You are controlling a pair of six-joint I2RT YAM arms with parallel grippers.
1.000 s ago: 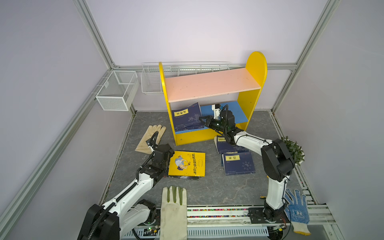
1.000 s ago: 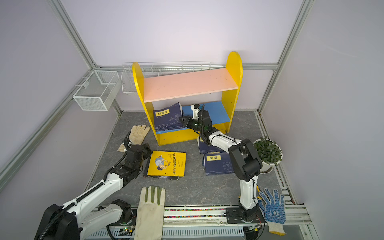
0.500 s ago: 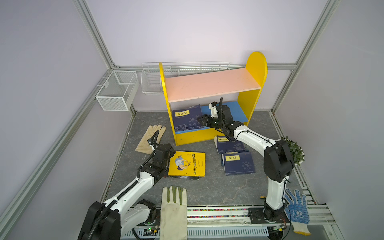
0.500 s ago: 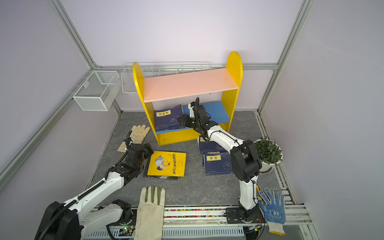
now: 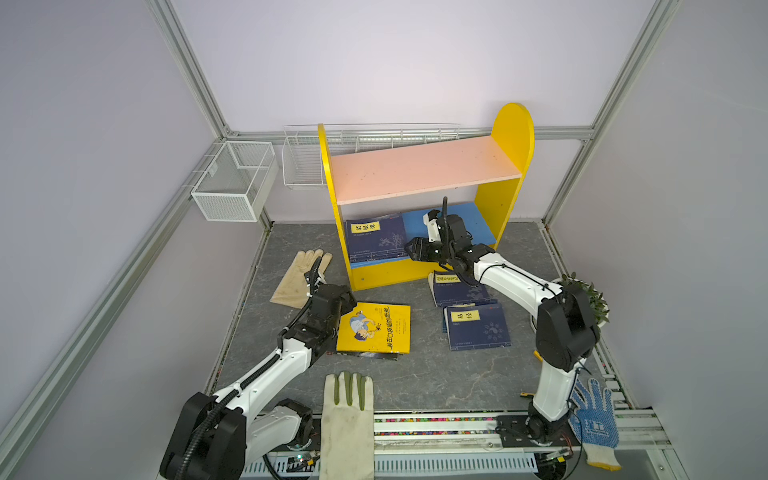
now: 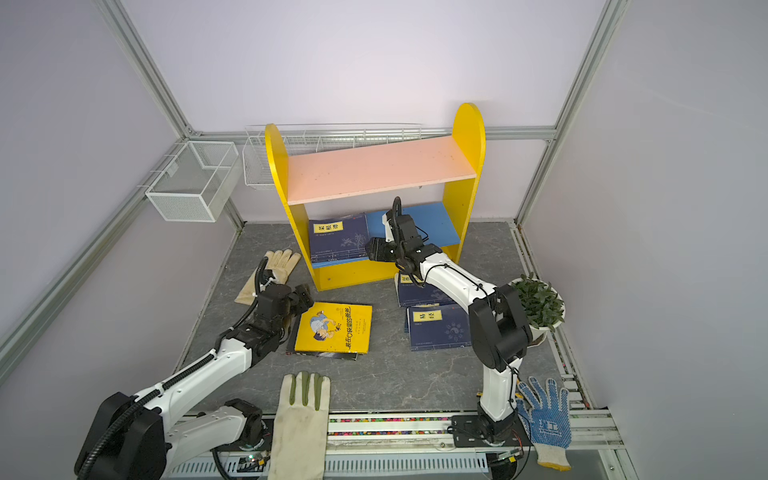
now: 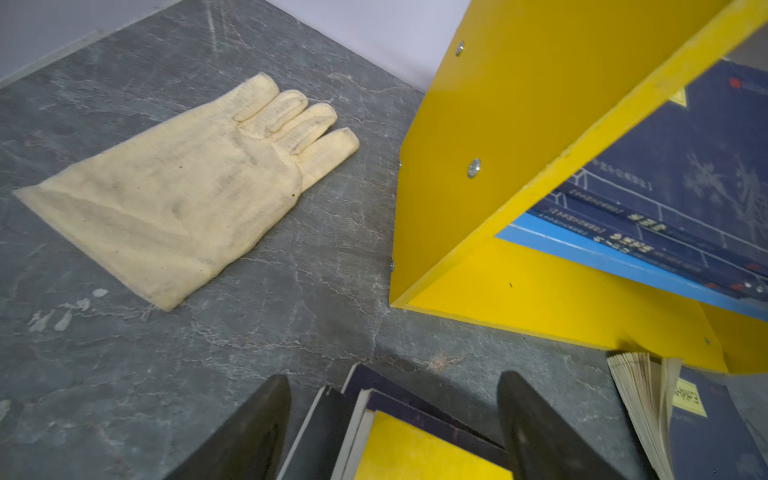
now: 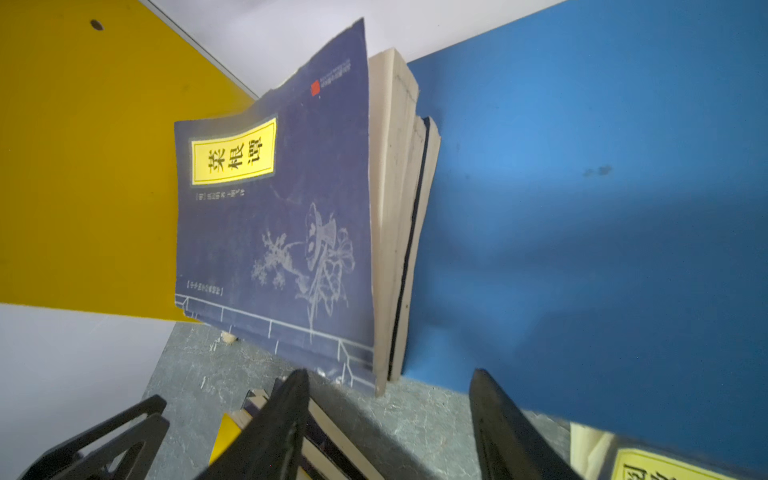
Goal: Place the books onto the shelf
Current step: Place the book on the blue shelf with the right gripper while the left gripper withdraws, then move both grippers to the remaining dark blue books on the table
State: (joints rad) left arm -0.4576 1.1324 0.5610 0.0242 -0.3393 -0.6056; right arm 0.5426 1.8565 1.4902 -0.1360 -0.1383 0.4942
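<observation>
Both arms same build: left arm [image 5: 274,376] and right arm [image 5: 511,289] have white rounded link shells and chunky black joint housings. Black ribbed conduit [image 5: 262,369] runs along the left one, a thin black cable [image 5: 524,272] along the right. Left gripper [image 7: 394,375] and right gripper [image 8: 389,372]: black, tapered wedge fingers.

Blue lower board [image 5: 482,224]: right half bare, left half filled by navy book stack [image 5: 376,239]. Pink upper board [image 5: 419,168] bare throughout. Yellow side panels [image 5: 513,133] wall both ends.
</observation>
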